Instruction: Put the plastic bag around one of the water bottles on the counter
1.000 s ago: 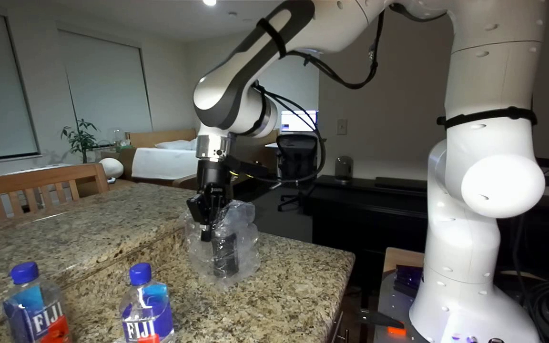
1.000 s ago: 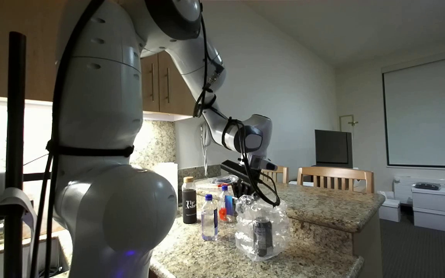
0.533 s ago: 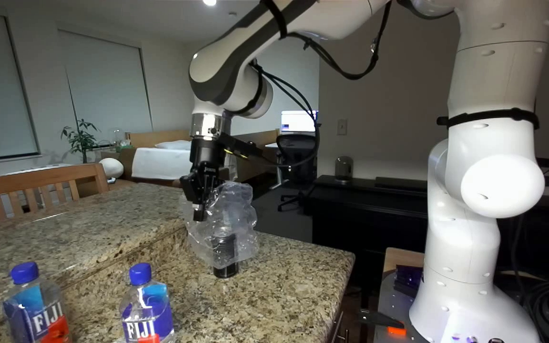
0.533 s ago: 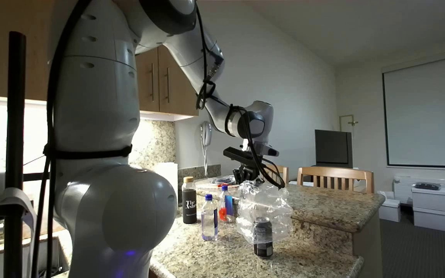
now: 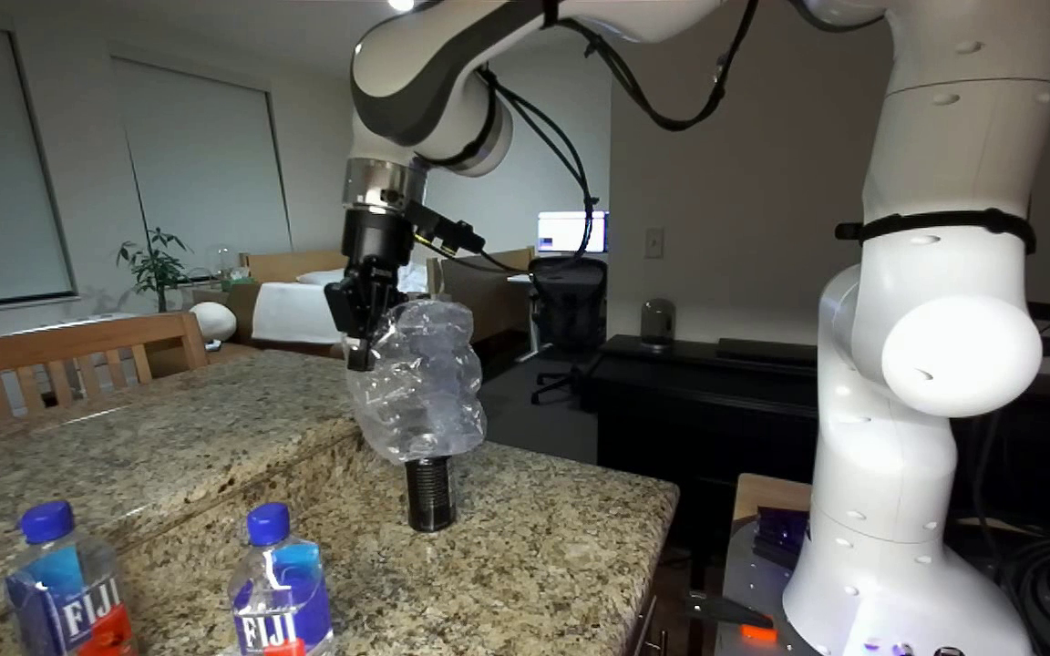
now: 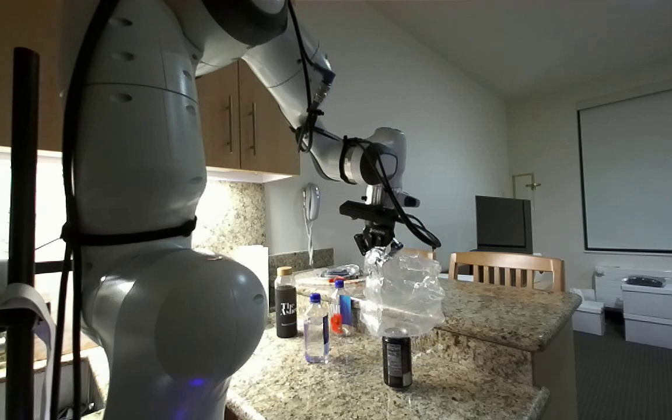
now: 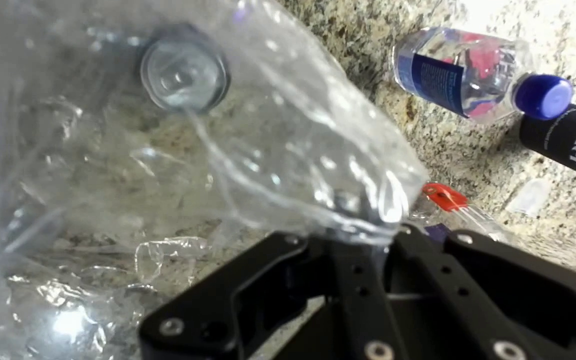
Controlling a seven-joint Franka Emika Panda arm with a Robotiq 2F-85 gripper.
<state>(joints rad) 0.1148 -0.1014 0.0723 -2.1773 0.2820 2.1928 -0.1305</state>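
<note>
- Plastic bag, clear and crinkled, drapes over the tips of the gripper in the wrist view; tips partly covered, exact pinch spot blurry
- Gripper: fingers together, clamped on the bag's edge; rest of the bag bulges out beside and below it
- Dark can upright on the counter, below the gripper; wrist view shows its top only through film; can't tell if the top is inside the bag or just behind film
- One FIJI water bottle and a second FIJI water bottle run off the frame bottom in an exterior view; both capped, upright, outside the bag, lower than the gripper and apart from it; fill level hard to read
- Dark lettered bottle farther from the gripper than the water bottles, cut off in the wrist view, contents can't be made out
- Red-patched clear thing shows next to the gripper in the wrist view, mostly hidden, can't tell what
- Vs a second ago: gripper and bag higher; can showed through film down to its base, now mostly bare under the bag; water bottles same spots
</note>
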